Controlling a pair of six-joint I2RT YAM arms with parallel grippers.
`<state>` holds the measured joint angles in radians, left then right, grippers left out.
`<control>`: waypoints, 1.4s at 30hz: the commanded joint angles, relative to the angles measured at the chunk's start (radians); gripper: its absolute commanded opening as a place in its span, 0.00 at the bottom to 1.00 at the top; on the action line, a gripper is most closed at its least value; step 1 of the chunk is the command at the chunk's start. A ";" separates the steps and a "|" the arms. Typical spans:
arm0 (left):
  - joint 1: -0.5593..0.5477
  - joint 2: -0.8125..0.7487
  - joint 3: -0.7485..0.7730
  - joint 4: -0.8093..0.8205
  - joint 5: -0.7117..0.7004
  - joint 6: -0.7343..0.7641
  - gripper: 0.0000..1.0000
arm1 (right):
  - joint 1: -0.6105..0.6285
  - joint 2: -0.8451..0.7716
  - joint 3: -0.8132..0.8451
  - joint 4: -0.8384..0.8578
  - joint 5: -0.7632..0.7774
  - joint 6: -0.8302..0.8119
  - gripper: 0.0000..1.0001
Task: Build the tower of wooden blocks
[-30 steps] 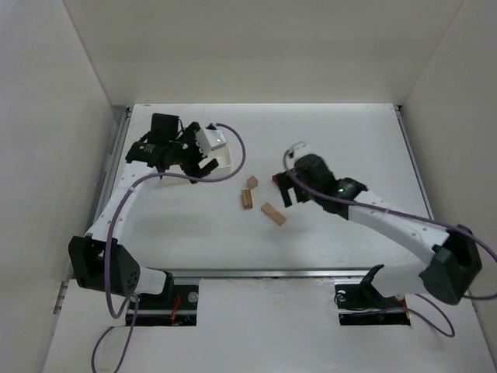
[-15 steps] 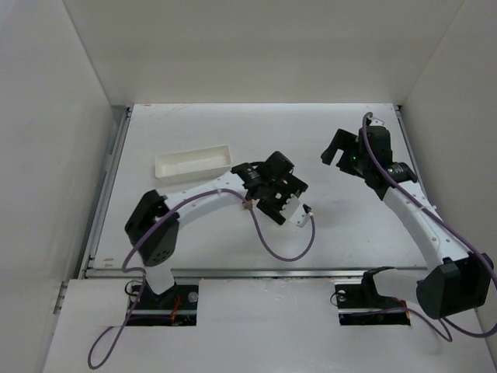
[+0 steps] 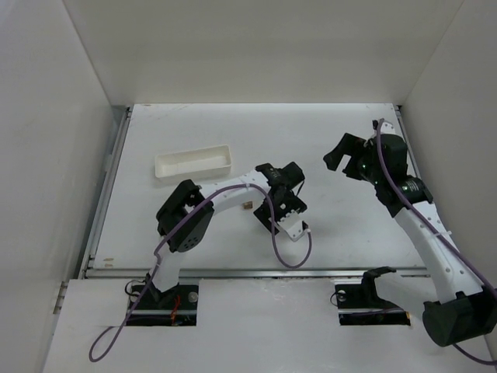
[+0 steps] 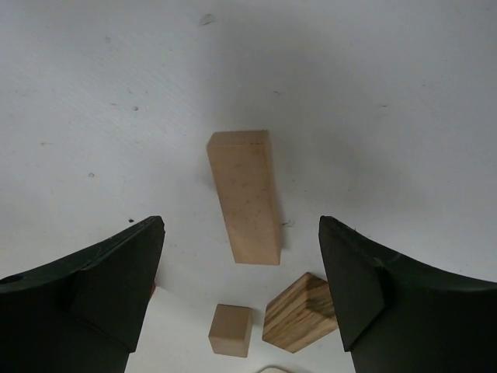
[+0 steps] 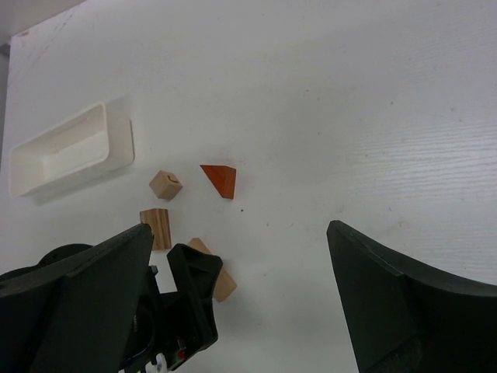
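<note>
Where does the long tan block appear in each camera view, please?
Top external: not visible, hidden under the left gripper.
Left wrist: long tan block at centre, between the fingers.
Right wrist: lower left, one end showing past the left gripper.
Shared landmark: the left gripper.

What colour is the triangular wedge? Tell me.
Orange-red wedge, clearest in the right wrist view.

Long block (image 4: 243,196) and small cube (image 4: 231,329) are pale tan; a third block (image 4: 299,312) has striped grain. Wedge (image 5: 220,180) orange-red; tray (image 5: 120,144) and worktop (image 5: 349,93) white.
</note>
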<state>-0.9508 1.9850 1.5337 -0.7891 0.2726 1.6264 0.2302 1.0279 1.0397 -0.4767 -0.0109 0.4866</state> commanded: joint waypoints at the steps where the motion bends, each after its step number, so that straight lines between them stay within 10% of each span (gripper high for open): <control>1: -0.011 0.055 0.085 -0.064 0.034 -0.039 0.78 | -0.002 -0.014 -0.007 0.056 -0.049 -0.034 1.00; 32: 0.027 0.152 0.042 0.163 -0.010 -0.635 0.23 | -0.002 -0.141 0.003 0.047 0.014 -0.065 1.00; 42: 0.047 0.250 0.174 0.134 0.010 -0.983 0.23 | -0.002 -0.141 0.013 0.047 0.011 -0.074 1.00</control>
<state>-0.9089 2.1849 1.7123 -0.6334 0.2562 0.8028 0.2302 0.9009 1.0302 -0.4637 -0.0067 0.4263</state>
